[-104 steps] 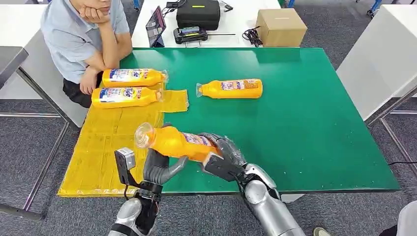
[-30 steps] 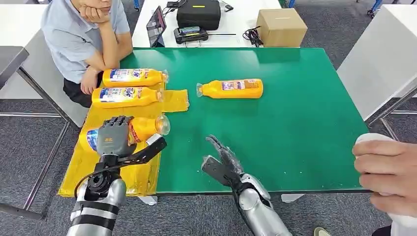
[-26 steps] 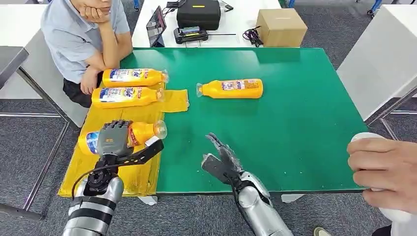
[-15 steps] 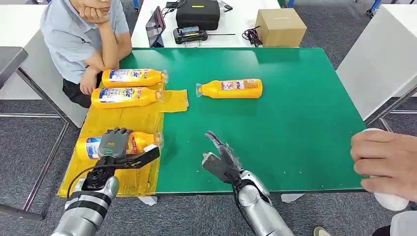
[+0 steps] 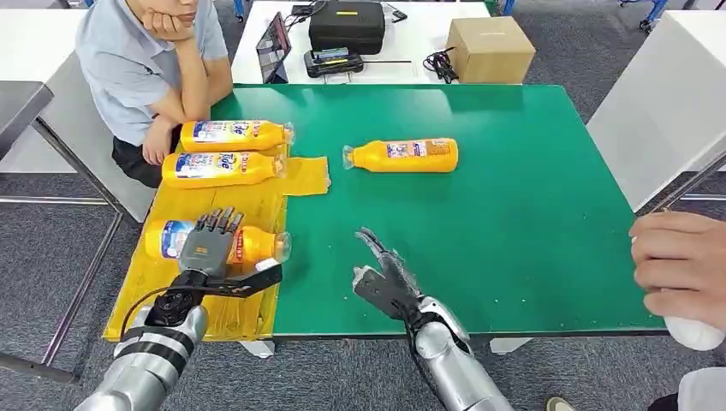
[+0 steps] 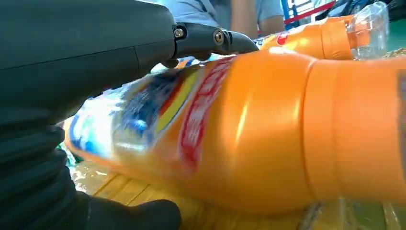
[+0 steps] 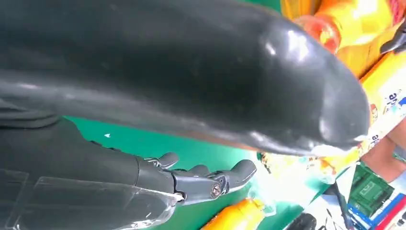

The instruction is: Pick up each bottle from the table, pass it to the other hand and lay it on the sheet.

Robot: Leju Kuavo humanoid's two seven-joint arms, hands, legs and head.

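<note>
Bottles: three on sheet (image 5: 184, 291), one (image 5: 402, 155) on table (image 5: 514, 214).

The green table (image 5: 531, 223) carries a yellow sheet (image 5: 184, 287) along its left edge and one orange bottle (image 5: 402, 155) lying on the bare green surface.

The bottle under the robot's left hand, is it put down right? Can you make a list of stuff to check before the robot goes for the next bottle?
1. Third bottle lies on the yellow sheet: ok.
2. Left hand has let go: ok, it is open over the bottle.
3. Right hand holds nothing, fingers apart: ok.
4. Last bottle lies on the green table, nothing on it: ok.
5. Two far bottles lie on the sheet: ok.
6. Person's hand away from the last bottle: ok.
</note>
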